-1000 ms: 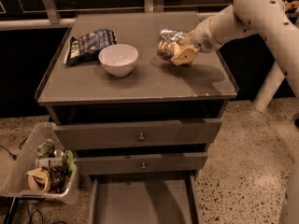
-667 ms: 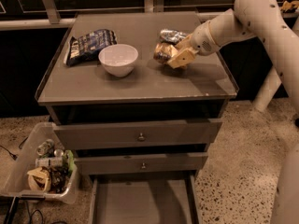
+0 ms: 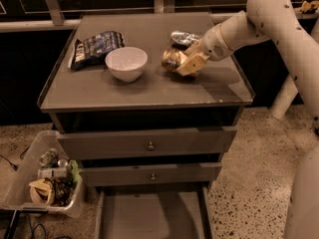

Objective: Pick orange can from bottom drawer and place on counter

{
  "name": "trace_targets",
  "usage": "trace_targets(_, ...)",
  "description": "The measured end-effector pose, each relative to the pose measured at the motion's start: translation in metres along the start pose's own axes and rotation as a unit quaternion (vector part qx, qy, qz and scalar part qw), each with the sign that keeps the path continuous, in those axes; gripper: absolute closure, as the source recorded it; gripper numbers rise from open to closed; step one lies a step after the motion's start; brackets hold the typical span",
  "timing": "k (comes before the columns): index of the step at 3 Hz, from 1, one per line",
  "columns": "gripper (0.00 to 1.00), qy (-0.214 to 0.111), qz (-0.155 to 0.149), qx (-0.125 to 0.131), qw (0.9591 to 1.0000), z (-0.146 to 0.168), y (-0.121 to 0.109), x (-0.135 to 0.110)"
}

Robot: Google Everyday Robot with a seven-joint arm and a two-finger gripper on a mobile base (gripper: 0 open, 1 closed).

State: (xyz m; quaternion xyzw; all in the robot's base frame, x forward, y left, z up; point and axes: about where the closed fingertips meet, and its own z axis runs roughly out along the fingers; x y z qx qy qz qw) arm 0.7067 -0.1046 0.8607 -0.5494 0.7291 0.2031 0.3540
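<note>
Evidently the gripper (image 3: 183,61) is releasing the orange can (image 3: 171,59) just right of the white bowl (image 3: 126,62), low over the counter (image 3: 149,91).

Counter (image 3: 149,91): chip bag (image 3: 94,48), white bowl (image 3: 126,62), silver can (image 3: 183,38); gripper (image 3: 183,62) releases orange can (image 3: 171,59), right half.

**Free room and obstacles on the counter and at the bottom drawer.**
A bare strip was left along the front of the counter (image 3: 149,94). Behind it, passage was blocked by a dark snack bag (image 3: 94,46), a white bowl (image 3: 126,62), the orange can (image 3: 172,59) and a silver can (image 3: 183,38). The gripper (image 3: 187,63) was positioned at the orange can's right side. The bottom drawer (image 3: 149,218) was open from above and overhung at the rear by two knobbed drawers (image 3: 149,144).
</note>
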Motion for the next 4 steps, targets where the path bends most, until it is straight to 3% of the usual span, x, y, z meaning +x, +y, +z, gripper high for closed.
trace_targets(2, 0.13, 0.0, 0.0, 0.0, 1.0, 0.0001, 0.0, 0.0)
trace_targets(3, 0.0, 0.0, 0.0, 0.0, 1.0, 0.0002, 0.0, 0.0)
trace_targets(4, 0.0, 0.0, 0.0, 0.0, 1.0, 0.0002, 0.0, 0.0)
